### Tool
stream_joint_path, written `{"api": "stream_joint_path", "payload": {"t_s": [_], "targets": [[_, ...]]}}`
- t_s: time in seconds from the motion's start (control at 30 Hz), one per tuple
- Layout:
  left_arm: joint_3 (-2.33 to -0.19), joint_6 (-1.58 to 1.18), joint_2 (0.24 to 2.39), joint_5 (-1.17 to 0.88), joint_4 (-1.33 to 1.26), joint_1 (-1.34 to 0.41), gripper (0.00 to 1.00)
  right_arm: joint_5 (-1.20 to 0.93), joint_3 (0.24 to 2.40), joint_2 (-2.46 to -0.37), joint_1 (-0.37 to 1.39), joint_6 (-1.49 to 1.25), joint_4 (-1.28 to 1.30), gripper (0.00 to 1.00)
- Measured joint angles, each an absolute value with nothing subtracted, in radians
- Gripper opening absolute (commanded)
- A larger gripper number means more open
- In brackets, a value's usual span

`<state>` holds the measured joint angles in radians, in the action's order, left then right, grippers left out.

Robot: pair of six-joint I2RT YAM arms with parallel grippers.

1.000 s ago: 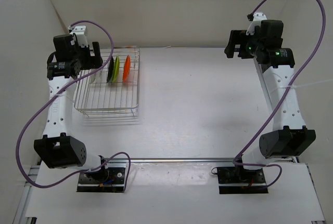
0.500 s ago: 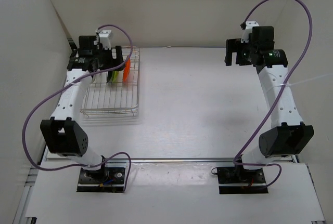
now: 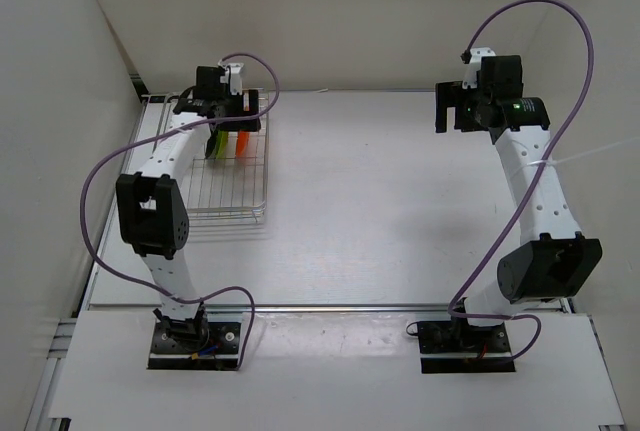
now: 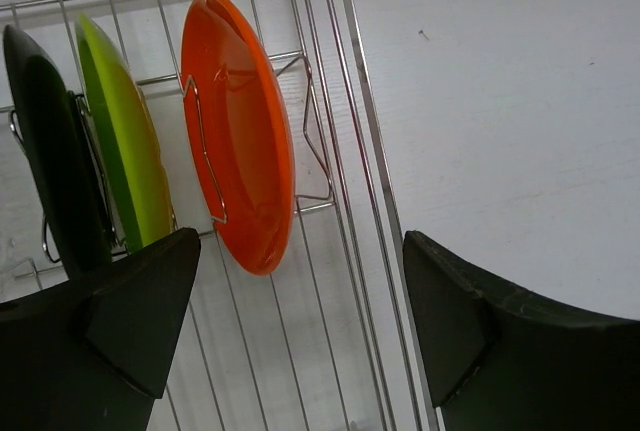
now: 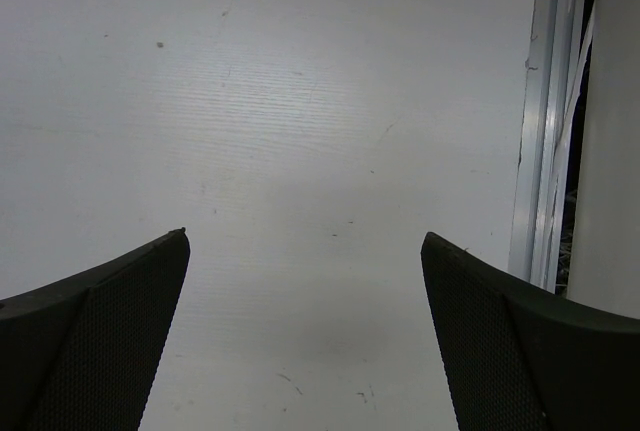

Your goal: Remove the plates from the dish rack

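The left arm has swung from the 9 o'clock side of the rectangular silver wire dish rack to its 12 o'clock end. The left pincer now hangs over the upright round orange plate and lime green plate. The right pincer has drifted slightly toward 6 o'clock.

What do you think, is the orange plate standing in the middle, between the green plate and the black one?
No. The left wrist view shows the lime green plate in the middle, between the black plate and the orange plate, which stands at the row's end in the dish rack.
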<state>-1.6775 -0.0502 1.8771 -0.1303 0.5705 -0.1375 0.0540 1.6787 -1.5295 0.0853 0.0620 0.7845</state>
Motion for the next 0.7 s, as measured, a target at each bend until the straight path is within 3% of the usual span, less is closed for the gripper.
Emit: {"api": "stream_joint_path", "payload": {"t_s": [0.2, 0.33, 0.47, 0.63, 0.7], "targets": [[-1.709, -0.053, 1.918, -0.112, 0.563, -0.152, 0.92, 0.057, 1.679, -1.533, 0.085, 0.063, 0.784, 1.00], [-1.729, -0.057, 1.932, -0.091, 0.547, -0.160, 0.82, 0.057, 1.679, -1.544, 0.085, 0.064, 0.785, 1.00], [-1.730, -0.062, 1.944, -0.078, 0.537, -0.163, 0.80, 0.057, 1.678, -1.547, 0.085, 0.064, 0.784, 1.00], [-1.730, -0.067, 1.960, -0.063, 0.534, -0.164, 0.58, 0.057, 1.672, -1.547, 0.085, 0.064, 0.785, 1.00], [-1.730, -0.068, 1.968, -0.059, 0.533, -0.166, 0.54, 0.058, 1.671, -1.547, 0.085, 0.064, 0.785, 1.00]]}}
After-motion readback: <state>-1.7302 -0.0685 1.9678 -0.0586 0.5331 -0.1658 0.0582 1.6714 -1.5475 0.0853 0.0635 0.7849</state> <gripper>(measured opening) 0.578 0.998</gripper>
